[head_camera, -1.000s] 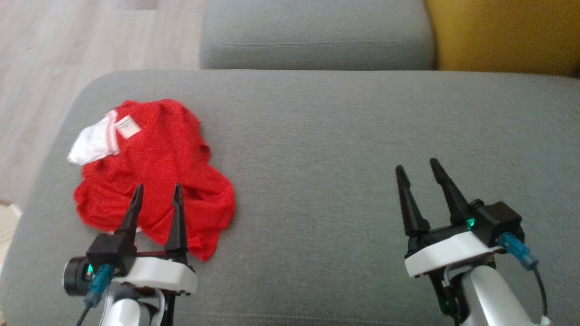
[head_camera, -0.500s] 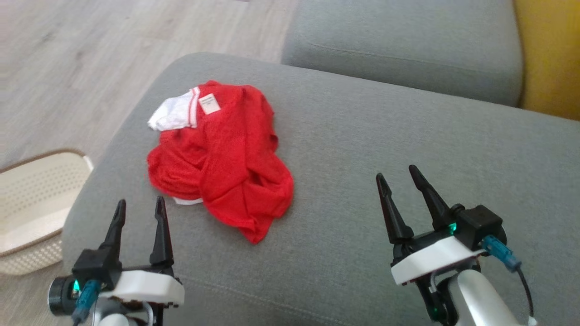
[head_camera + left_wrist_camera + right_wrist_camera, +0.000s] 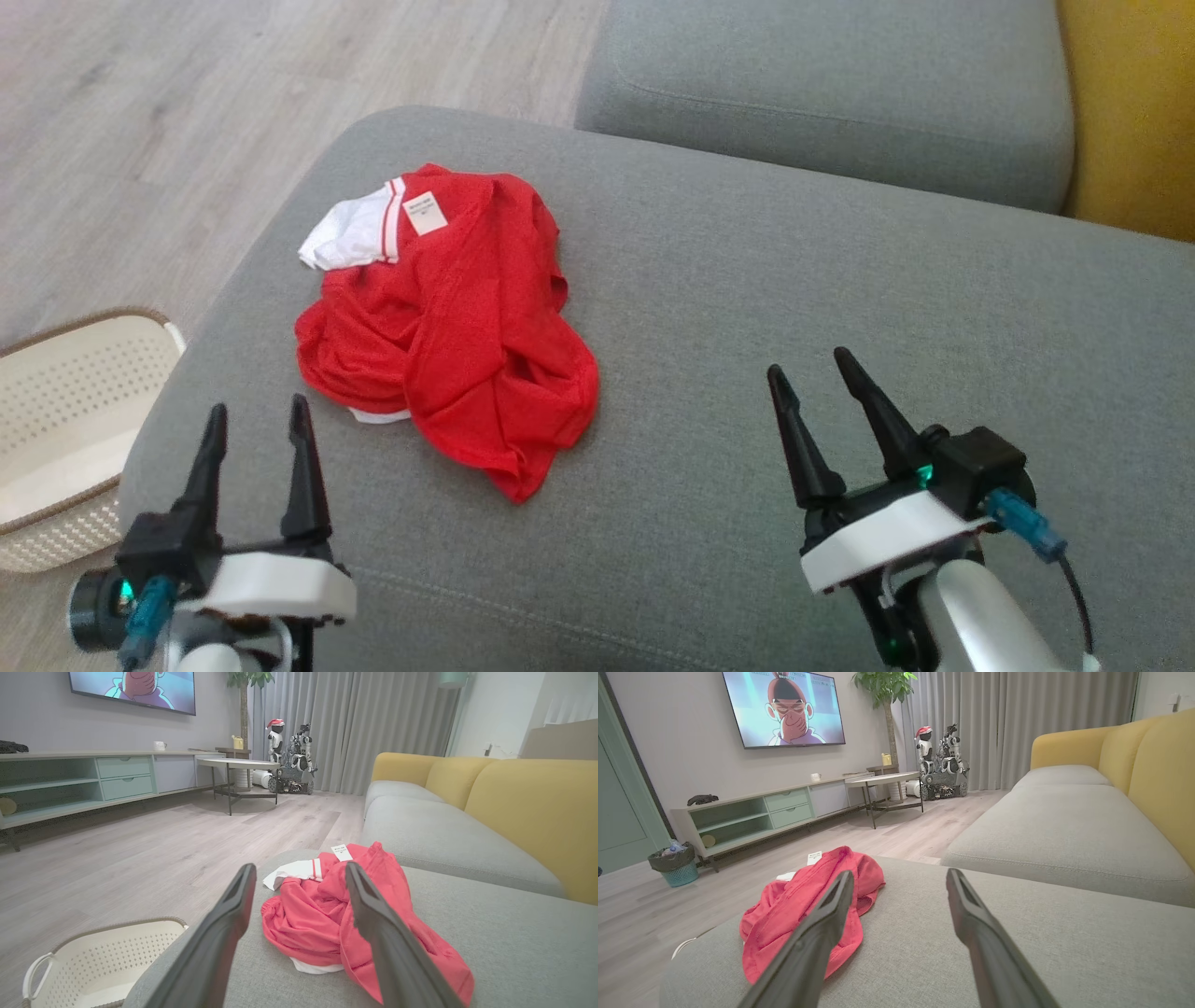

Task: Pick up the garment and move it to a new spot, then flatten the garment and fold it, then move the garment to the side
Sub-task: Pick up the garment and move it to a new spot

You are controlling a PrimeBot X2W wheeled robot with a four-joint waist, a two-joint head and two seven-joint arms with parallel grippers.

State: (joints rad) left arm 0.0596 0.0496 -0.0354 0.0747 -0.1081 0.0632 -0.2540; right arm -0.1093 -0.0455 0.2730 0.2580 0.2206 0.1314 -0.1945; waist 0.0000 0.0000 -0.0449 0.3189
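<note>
Well, left claw (image 3: 258, 407) and right claw (image 3: 808, 364) gape; garment (image 3: 457, 345) lies on sofa (image 3: 747, 280), outside basket (image 3: 47, 546).

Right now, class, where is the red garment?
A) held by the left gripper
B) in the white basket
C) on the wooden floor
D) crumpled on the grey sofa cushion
D: the red garment lies bunched on the grey sofa cushion, apart from the open left gripper.
</note>
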